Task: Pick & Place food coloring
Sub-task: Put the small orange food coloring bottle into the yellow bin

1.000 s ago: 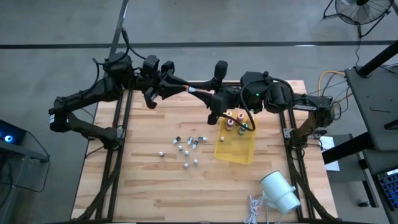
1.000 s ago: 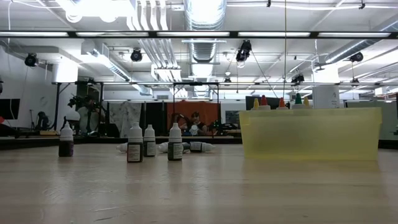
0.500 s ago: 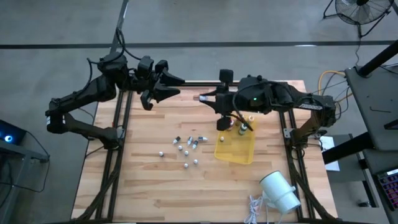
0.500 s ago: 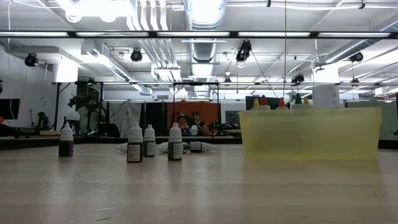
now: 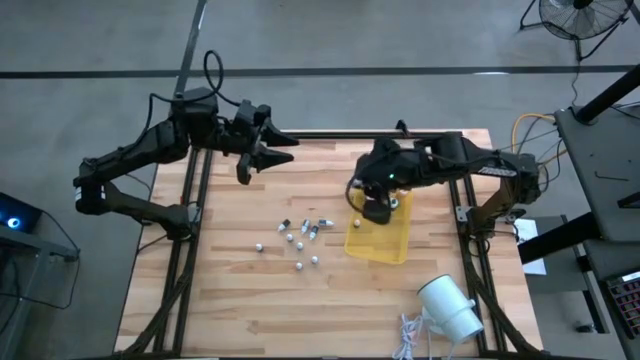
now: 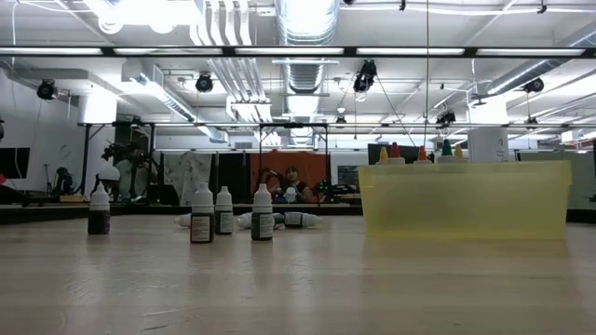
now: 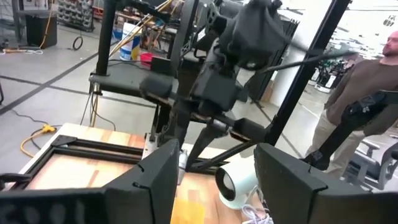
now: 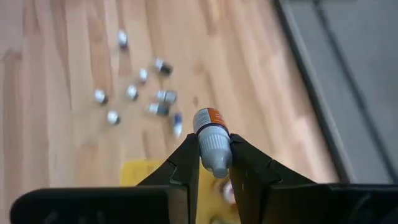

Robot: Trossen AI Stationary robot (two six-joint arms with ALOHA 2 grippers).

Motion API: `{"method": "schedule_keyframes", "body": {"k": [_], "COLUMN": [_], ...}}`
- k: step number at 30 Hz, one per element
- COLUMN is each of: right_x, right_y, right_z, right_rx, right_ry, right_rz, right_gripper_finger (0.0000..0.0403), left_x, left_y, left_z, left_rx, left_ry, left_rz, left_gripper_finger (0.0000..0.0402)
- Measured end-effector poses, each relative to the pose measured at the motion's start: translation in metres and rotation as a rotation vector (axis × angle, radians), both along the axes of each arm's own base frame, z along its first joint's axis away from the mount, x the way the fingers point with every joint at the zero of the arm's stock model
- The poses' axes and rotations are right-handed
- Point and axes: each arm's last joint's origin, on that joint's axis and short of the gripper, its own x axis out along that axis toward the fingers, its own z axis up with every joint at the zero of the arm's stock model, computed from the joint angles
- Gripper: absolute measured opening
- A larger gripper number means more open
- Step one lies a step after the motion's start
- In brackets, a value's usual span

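My right gripper (image 5: 373,211) hangs over the far end of the yellow tray (image 5: 383,240), tipped downward and shut on a small food coloring bottle (image 8: 212,138) with a grey-white part and an orange-marked end. Bottles with coloured tops (image 6: 394,150) stand in the tray. Several small whitish bottles (image 5: 300,238) stand or lie on the wood left of the tray; the low view shows some upright (image 6: 202,216). My left gripper (image 5: 276,154) is open and holds nothing, high at the table's far left. My right gripper pinches the small bottle between its two fingers (image 8: 186,163), which sit on its grey-white part (image 8: 216,155). The orange-marked end (image 8: 209,117) sticks out past the fingertips. The fingers slant down from above. The bottle is lifted clear, over the tray.
A big white cylinder (image 5: 449,309) lies near the table's near right corner, with a coiled white cord (image 5: 409,337) beside it. A person (image 7: 367,99) stands beyond the table's right side. Bare wood lies along the near edge and on the left.
My left gripper has opened. My right gripper, shut on the bottle throughout, has moved from the meeting point at the far middle toward the tray, sinking, rolling and tipping its fingers downward.
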Motion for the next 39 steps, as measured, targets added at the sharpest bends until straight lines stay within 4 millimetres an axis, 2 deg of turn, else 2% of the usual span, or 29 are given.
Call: {"method": "schedule_keyframes", "body": {"k": [10,19,26,33,39], "right_x": [0.005,0.003,0.008,0.003,0.0], "right_y": [0.004,0.008,0.01,0.009,-0.001], "right_z": [-0.055,-0.112,-0.154,-0.186,-0.206], "right_rx": [0.162,0.226,0.288,0.291,0.351], "right_ry": [0.204,0.38,0.39,0.432,0.44], "right_rz": [-0.094,-0.175,-0.163,-0.177,-0.229], "right_gripper_finger": [0.0059,0.0059,0.0059,0.0059,0.0059], "left_x": [0.0,0.0,0.0,0.0,0.0], "left_y": [0.0,0.0,0.0,0.0,0.0], "left_z": [0.0,-0.001,-0.002,-0.002,-0.002], "left_rx": [0.019,0.015,0.012,0.012,0.012], "left_ry": [-0.004,0.006,0.014,0.014,0.013], "left_rz": [-0.003,-0.003,-0.003,-0.003,-0.003], "left_gripper_finger": [0.0181,0.0181,0.0181,0.0181,0.0181]}}
